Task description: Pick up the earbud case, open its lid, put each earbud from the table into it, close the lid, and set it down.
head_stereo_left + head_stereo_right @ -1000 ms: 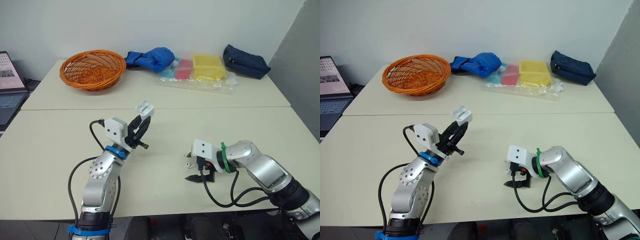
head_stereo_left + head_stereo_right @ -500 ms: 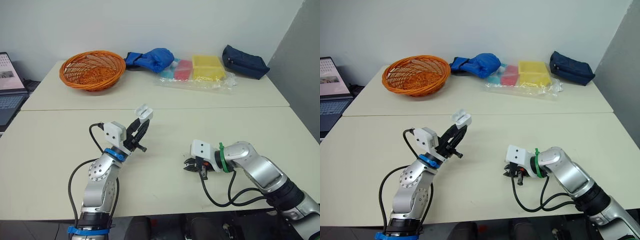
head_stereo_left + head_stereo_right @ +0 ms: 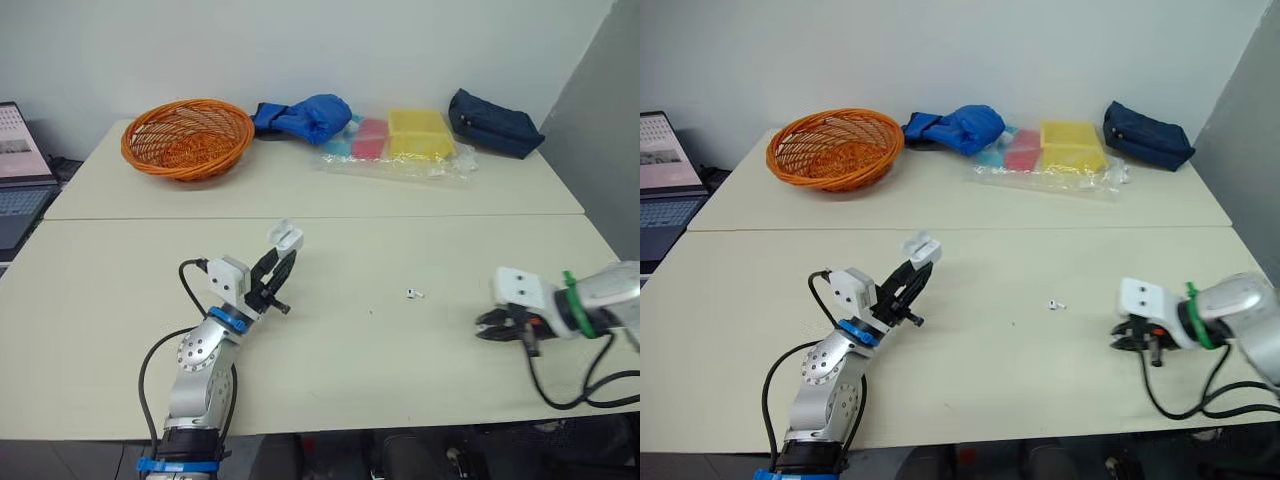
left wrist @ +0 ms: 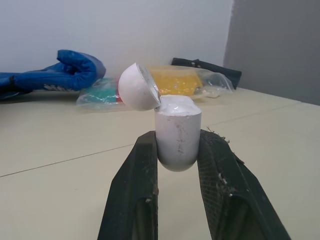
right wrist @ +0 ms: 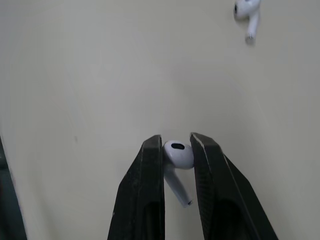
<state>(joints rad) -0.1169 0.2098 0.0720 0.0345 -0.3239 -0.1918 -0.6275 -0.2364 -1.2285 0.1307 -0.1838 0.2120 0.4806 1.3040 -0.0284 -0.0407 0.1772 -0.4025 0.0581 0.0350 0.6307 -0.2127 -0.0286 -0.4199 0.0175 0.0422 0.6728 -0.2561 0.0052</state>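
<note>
Head view: earbud case (image 3: 286, 236) is held off the table (image 3: 120, 300), lid open, by the left gripper (image 3: 282, 257); right gripper (image 3: 488, 327) should be brought across, stem lined up over a socket, released only once seated. Loose earbud (image 3: 415, 294) is left mid-table. Left wrist: case body is clamped between narrowly parted fingers. Right wrist: held earbud (image 5: 178, 156) is pinched between near-closed fingers, stem down

Left tool (image 3: 282, 257) holds the earbud case (image 3: 287, 236) aloft.
</note>
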